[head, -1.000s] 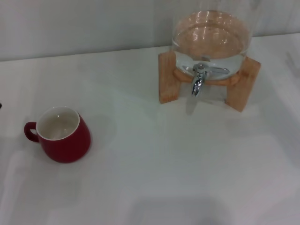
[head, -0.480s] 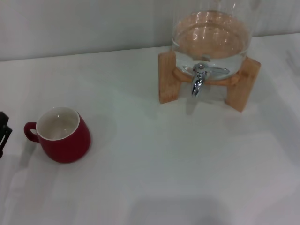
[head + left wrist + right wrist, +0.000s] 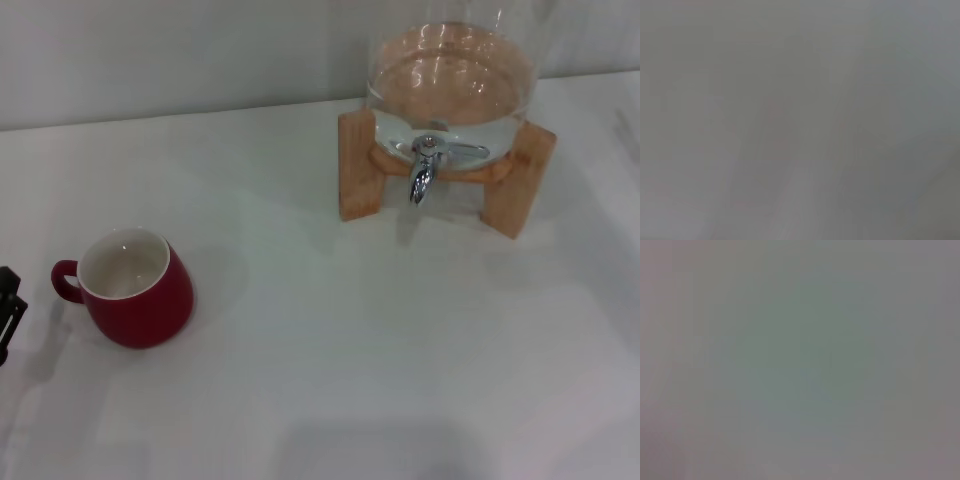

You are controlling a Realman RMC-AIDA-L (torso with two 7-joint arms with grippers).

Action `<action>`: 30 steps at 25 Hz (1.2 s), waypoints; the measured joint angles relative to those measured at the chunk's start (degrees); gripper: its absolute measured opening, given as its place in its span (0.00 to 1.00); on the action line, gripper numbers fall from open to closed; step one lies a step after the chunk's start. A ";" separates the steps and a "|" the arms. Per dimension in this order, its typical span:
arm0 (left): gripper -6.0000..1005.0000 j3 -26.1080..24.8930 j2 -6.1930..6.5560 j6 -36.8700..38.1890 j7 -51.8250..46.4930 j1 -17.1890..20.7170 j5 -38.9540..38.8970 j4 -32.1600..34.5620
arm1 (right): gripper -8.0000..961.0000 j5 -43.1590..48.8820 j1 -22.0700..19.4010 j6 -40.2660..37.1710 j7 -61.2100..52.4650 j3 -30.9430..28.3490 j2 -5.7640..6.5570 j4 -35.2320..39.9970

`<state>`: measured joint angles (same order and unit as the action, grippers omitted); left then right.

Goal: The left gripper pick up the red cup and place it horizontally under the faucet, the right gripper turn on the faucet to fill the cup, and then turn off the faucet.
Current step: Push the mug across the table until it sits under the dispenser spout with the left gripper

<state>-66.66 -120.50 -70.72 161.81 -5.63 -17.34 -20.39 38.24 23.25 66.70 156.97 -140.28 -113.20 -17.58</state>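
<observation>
**Red cup upright on the tabletop, left pincer at the frame's edge**

The red cup (image 3: 133, 290) stands upright on the white tabletop (image 3: 330, 340), mouth up and white inside showing, its loop handle turned toward the robot's left. Only a black sliver of the left pincer (image 3: 8, 305) shows at the left border of the head view, near that handle but apart from it — whether its fingers are spread or closed cannot be told.

Well apart, toward the far right, a glass jar (image 3: 450, 75) holding water sits in a wooden stand (image 3: 360, 165). The faucet (image 3: 425, 165) juts from the jar's front, spout pointing down, lever lying toward the right.

The right pincer appears nowhere, and both wrist views show only a featureless grey blur.
</observation>
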 joint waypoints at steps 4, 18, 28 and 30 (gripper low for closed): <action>0.86 0.00 0.00 0.41 0.00 0.38 -0.02 0.49 | 0.70 -0.02 -0.49 0.40 0.00 0.01 0.00 -0.04; 0.86 -0.05 0.42 6.45 0.02 -2.04 0.15 2.23 | 0.70 -0.09 -0.80 1.39 0.00 0.19 -0.19 -0.09; 0.85 1.62 0.58 8.39 0.00 -3.94 0.77 3.00 | 0.70 -0.41 -0.85 2.54 -0.06 0.14 -0.52 -0.09; 0.85 1.62 0.60 8.73 0.00 -4.12 0.97 3.00 | 0.70 -0.41 -0.84 2.56 -0.05 0.14 -0.52 -0.09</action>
<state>-65.04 -119.90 -61.99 161.80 -9.75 -16.37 -17.39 37.82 22.41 69.26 156.92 -140.14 -113.73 -17.67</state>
